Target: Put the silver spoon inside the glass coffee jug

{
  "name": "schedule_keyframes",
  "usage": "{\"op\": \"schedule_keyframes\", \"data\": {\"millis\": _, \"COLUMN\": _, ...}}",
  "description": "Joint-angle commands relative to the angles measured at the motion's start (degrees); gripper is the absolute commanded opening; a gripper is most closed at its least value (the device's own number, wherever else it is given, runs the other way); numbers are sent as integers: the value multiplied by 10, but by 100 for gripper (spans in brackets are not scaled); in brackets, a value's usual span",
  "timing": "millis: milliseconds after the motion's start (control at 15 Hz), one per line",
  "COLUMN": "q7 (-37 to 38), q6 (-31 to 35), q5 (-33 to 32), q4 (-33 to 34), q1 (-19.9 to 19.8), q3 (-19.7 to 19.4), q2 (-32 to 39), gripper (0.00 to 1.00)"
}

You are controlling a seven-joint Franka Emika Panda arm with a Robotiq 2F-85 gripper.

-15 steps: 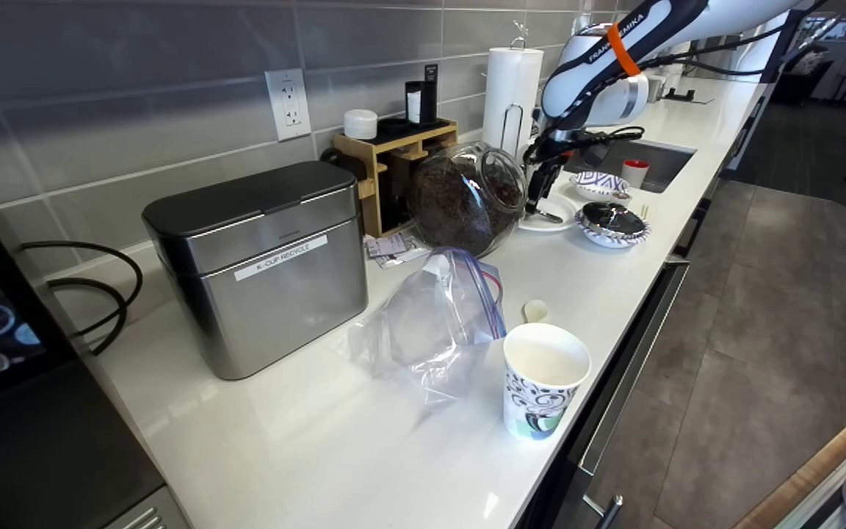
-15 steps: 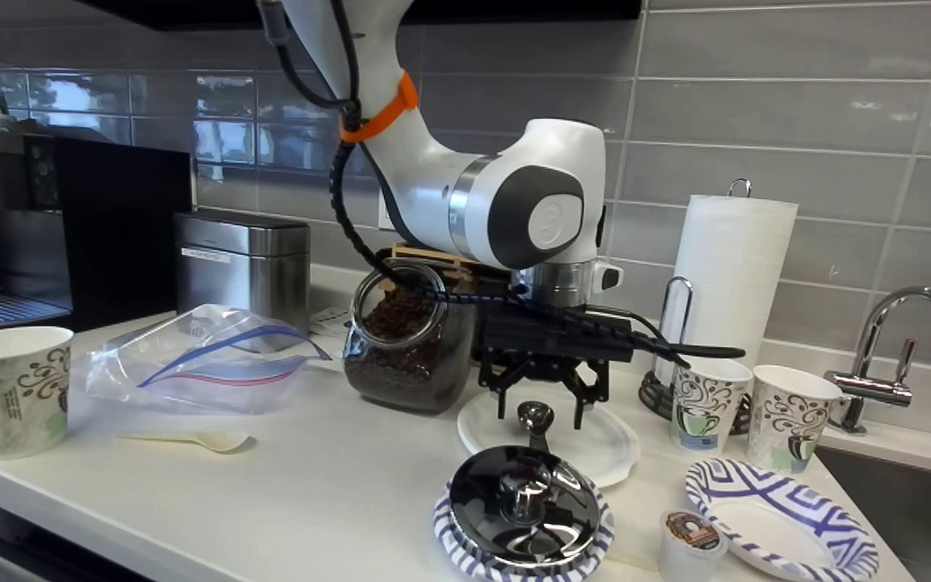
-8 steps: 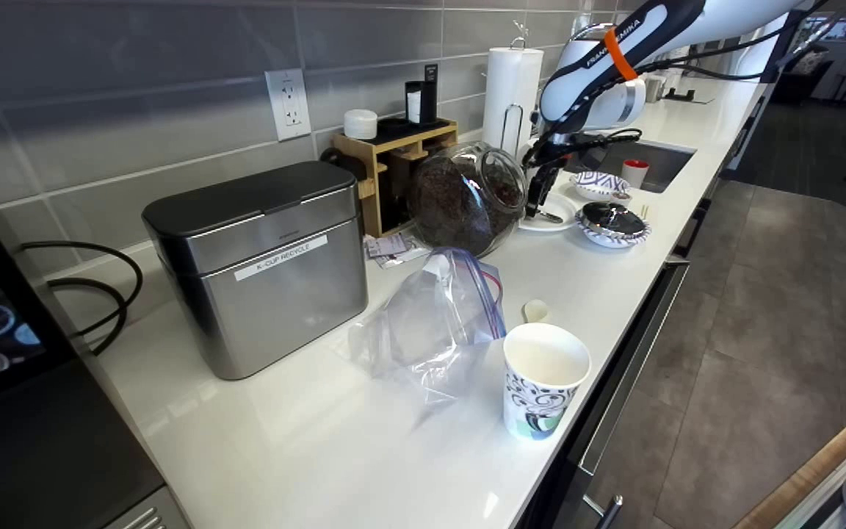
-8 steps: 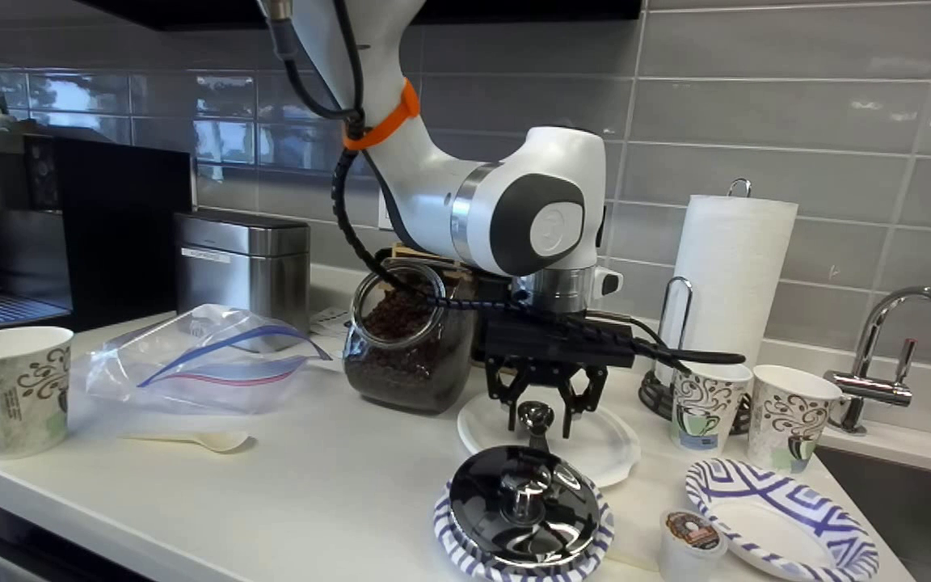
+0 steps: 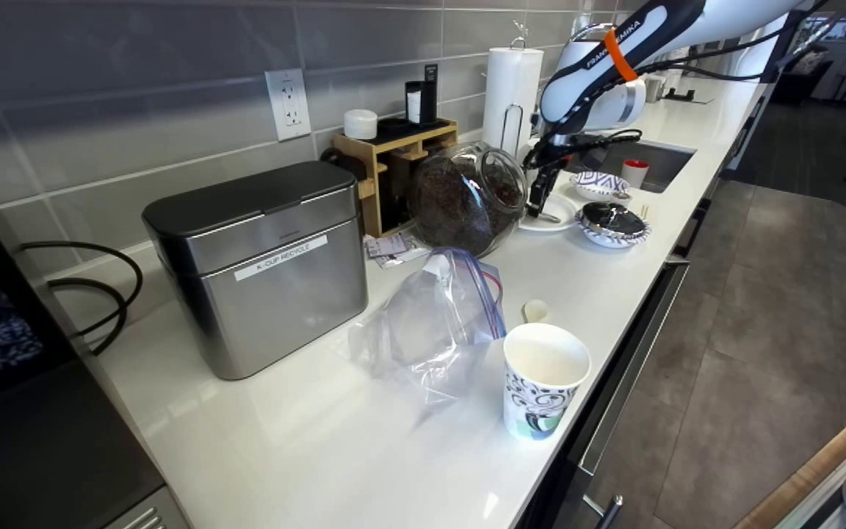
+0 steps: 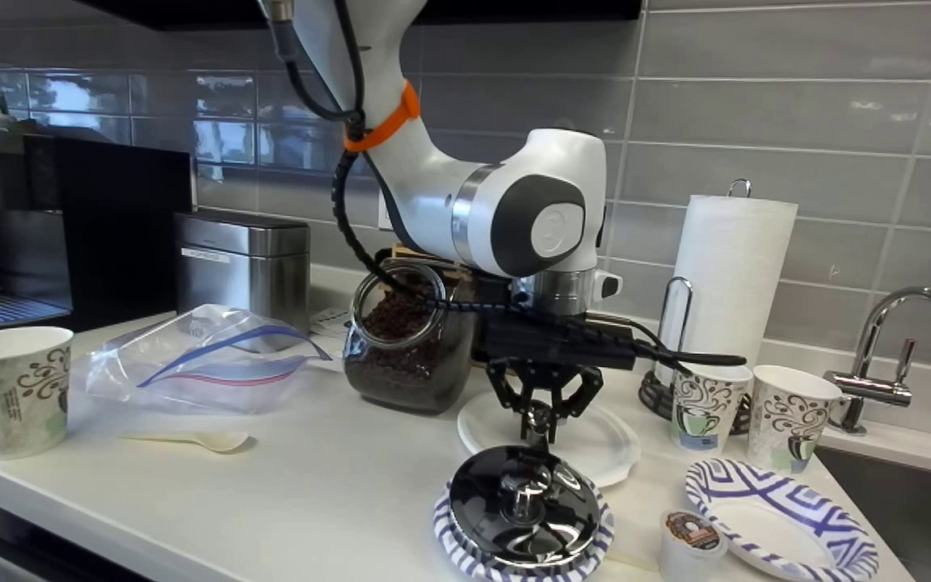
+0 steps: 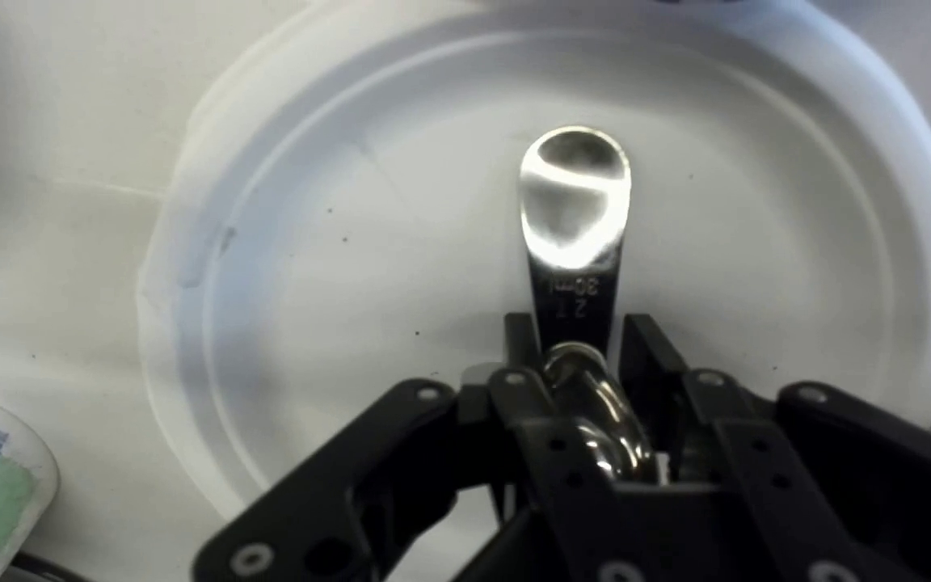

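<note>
Tool (image 7: pixel 580 335) drawn in to narrow gap since earlier frame, pinching silver spoon (image 7: pixel 575 202) over white plate (image 7: pixel 756 242).

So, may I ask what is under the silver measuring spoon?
A white plate lies under the silver measuring spoon. In the wrist view its centre and rim show around the spoon; the patch beneath spoon and gripper is covered.

A clear plastic bag (image 5: pixel 434 323) lies between a metal bin (image 5: pixel 269 283) and a patterned paper cup (image 5: pixel 543 397).
</note>
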Motion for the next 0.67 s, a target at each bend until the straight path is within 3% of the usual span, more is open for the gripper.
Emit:
{"op": "schedule_keyframes", "data": {"millis": 0, "q7": 3, "q6": -23, "q5": -12, "q4": 13, "q1": 1, "q3": -1, "q2": 9, "gripper": 59}}
{"op": "schedule_keyframes", "data": {"millis": 67, "q7": 4, "q6": -25, "q5": -13, "q4": 13, "q1": 1, "q3": -2, "q2": 9, "gripper": 64}}
{"op": "schedule_keyframes", "data": {"millis": 133, "q7": 3, "q6": -28, "q5": -13, "q4": 14, "q1": 1, "q3": -1, "q2": 9, "gripper": 57}}
{"op": "schedule_keyframes", "data": {"millis": 200, "q7": 3, "q6": -29, "q5": -13, "q4": 14, "q1": 1, "q3": -1, "q2": 9, "gripper": 33}}
{"op": "schedule_keyframes", "data": {"millis": 333, "q7": 4, "q6": -30, "q5": -13, "q4": 13, "q1": 1, "q3": -1, "q2": 9, "gripper": 30}}
{"op": "schedule_keyframes", "data": {"millis": 533, "q7": 4, "q6": -29, "q5": -13, "q4": 12, "q1": 1, "q3": -1, "q2": 8, "gripper": 5}}
{"op": "schedule_keyframes", "data": {"millis": 600, "q7": 4, "q6": -29, "q5": -13, "q4": 12, "q1": 2, "q3": -1, "q2": 7, "gripper": 3}}
